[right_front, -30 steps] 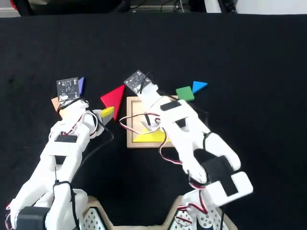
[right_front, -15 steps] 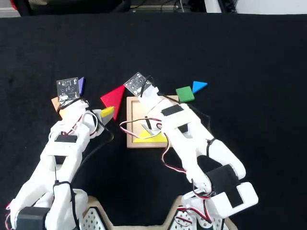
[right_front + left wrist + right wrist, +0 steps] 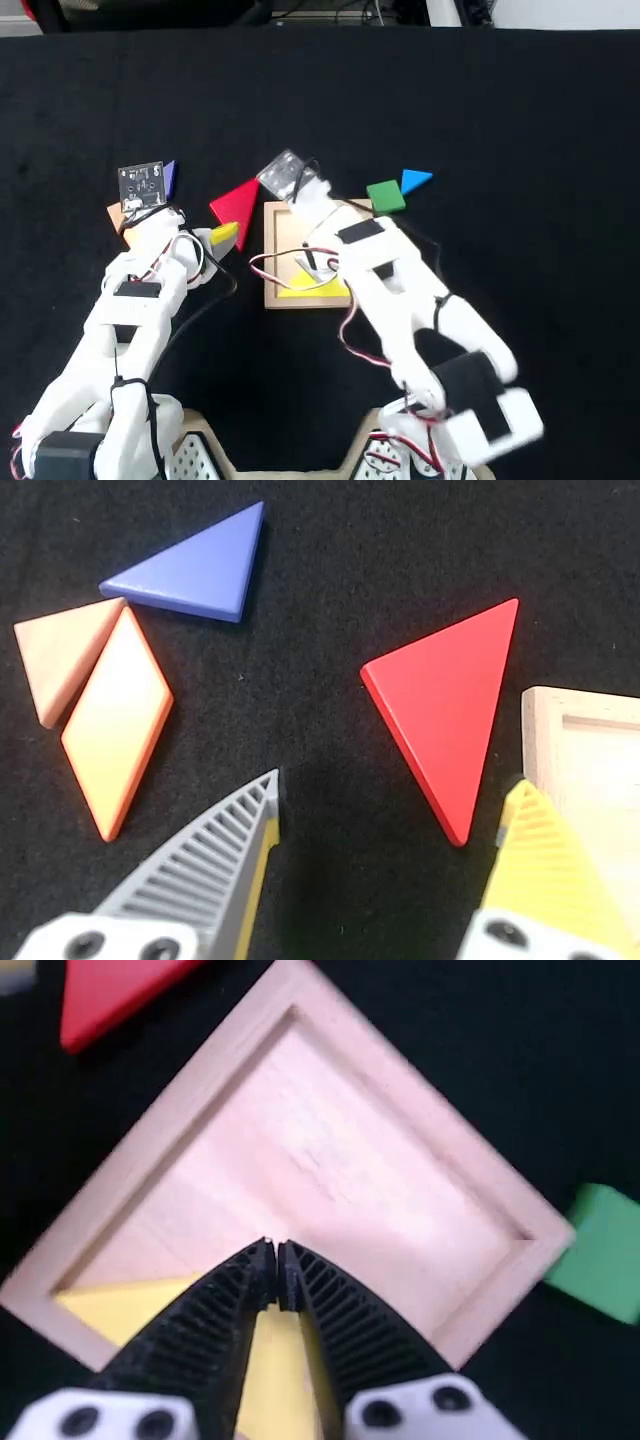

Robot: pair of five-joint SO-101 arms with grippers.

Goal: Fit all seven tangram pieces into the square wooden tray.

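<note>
The right arm's lower links swing down and outward from the square wooden tray (image 3: 272,255) over the past second, while its wrist stays above the tray's far left corner; the left arm holds its place. The right gripper (image 3: 276,1253) hangs over the tray's floor with its black fingers pressed together and nothing between them, the tips above the bare wood just beyond the yellow triangle (image 3: 120,1305). That yellow triangle is the one piece seated in the tray, lying flat against the rim nearest the arms. The left gripper (image 3: 398,780) hovers left of the tray with its jaws spread wide, one grey finger (image 3: 215,850) and one yellow finger (image 3: 545,855), holding nothing over the black tabletop (image 3: 520,120). The red triangle (image 3: 450,705) lies flat just beside the tray's far left corner, one point close to the rim. The green square (image 3: 385,195) sits off the tray's far right corner, with the light blue triangle (image 3: 414,180) just beyond it. Well to the left of the tray, past the red triangle, the dark blue triangle (image 3: 195,570), the orange parallelogram (image 3: 115,720) and the small peach triangle (image 3: 60,655) lie in a cluster, the last two edge to edge.
</note>
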